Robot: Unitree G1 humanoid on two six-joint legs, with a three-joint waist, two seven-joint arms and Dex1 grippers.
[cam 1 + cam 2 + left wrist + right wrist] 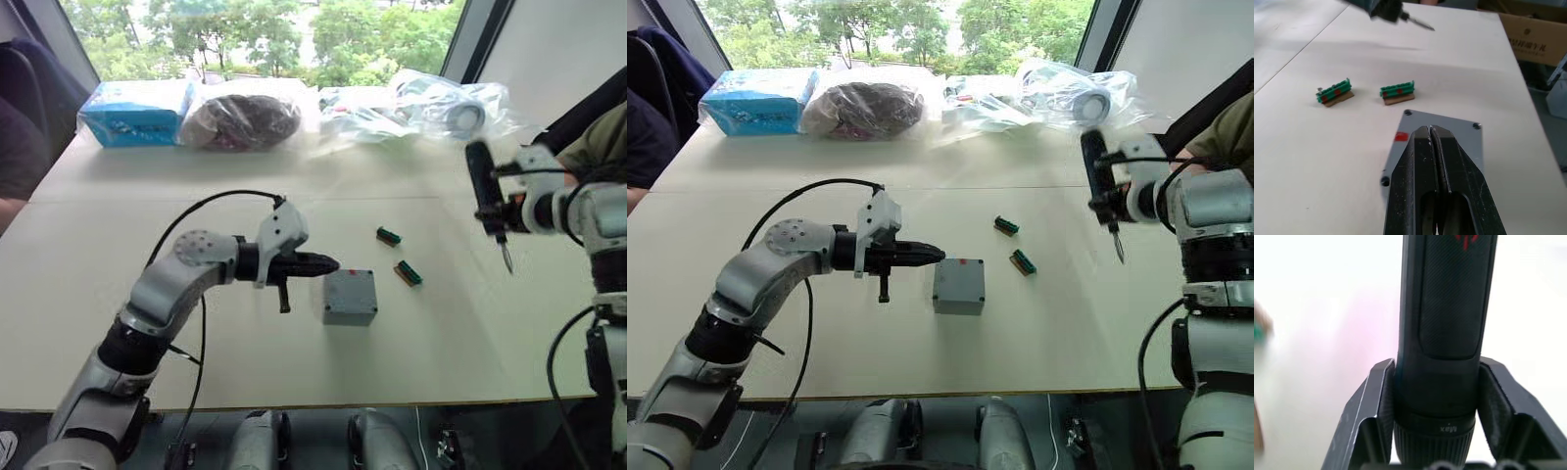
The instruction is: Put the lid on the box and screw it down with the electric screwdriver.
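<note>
The box (350, 297) sits mid-table with its lid (1437, 134) already on; the left gripper (328, 263), fingers pressed together and empty, hovers just over its left edge. The right gripper (497, 209) clamps the electric screwdriver (484, 191), upright with bit down, well to the box's right, so that arm must carry it leftward. The readable writing is Chinese print on a cardboard carton (1536, 38).

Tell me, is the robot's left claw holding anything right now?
No: the left gripper is shut on nothing, poised over the lid.
</note>
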